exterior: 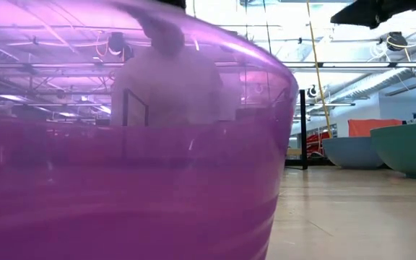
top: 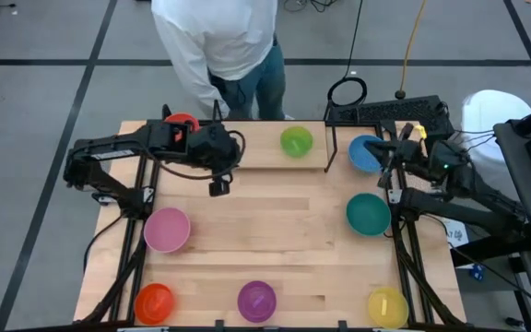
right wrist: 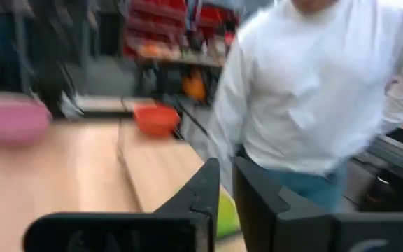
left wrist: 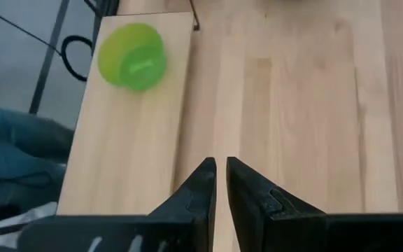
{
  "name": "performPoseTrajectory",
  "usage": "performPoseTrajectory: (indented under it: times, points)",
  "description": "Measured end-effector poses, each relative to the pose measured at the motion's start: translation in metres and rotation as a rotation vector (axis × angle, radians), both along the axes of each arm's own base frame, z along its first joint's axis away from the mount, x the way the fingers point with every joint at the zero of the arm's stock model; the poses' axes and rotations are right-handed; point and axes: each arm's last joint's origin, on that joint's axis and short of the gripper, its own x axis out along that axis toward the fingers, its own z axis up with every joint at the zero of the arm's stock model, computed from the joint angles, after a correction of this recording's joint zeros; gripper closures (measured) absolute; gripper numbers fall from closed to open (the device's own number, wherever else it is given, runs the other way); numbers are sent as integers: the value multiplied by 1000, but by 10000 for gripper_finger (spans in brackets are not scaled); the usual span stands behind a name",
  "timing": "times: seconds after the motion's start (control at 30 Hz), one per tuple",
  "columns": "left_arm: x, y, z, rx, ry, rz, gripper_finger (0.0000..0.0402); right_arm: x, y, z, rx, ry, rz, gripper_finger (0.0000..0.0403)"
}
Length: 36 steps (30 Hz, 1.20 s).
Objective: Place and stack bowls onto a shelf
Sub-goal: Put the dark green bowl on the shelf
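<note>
We see smooth, glossy round plastic bowls spread over a pale, fine-grained wooden tabletop [top: 275, 231]. Along the upper edge of the high view lies the shelf [top: 256, 152], a flat light-wood board with thin black rod uprights, its long axis running left to right across the frame. On it, the green bowl [top: 296, 141] sits upright toward the board's right end, its open side facing up in the left wrist view [left wrist: 132, 56]. The red bowl [top: 182, 123] sits at the shelf's left end, partly covered by the left arm.

Off the shelf, the blue bowl [top: 365, 153] is at upper right, just beyond the shelf's end, and the teal bowl [top: 369, 214] lies below it. The pink bowl [top: 167, 229] is at centre left. The orange bowl [top: 153, 302], purple bowl [top: 257, 300] and yellow bowl [top: 387, 306] line the bottom edge. In the low view the translucent purple bowl [exterior: 121, 159] fills the left of the frame.

The left gripper [top: 219, 186] hangs just below the shelf's front edge, its matte dark fingers [left wrist: 198, 189] nearly together with a thin slit between them, holding nothing. The right gripper [top: 387, 159] is at the blue bowl's right rim; its fingers are nearly together.

A person in a white long-sleeved top [top: 218, 37] stands at the top of the frame on a grey tiled floor [top: 44, 92].
</note>
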Motion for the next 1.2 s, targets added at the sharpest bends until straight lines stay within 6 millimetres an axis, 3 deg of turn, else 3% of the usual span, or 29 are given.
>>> performPoseTrajectory:
  times: [0.2,0.43,0.67,0.93,1.2]
  points:
    - [-20,-1,-2,7,117,79,360,-7,2,15,100,267,-26,331]
    - [-44,1,9,27,102,237,360,-8,3,13,343,601,-66,323]
    - [-61,-1,19,26,51,272,360,4,-2,-4,490,886,-97,323]
    - [-70,-2,22,20,44,280,360,30,-13,-16,508,1059,-70,323]
    - [-71,-8,23,21,48,250,360,52,-19,-56,545,1215,92,323]
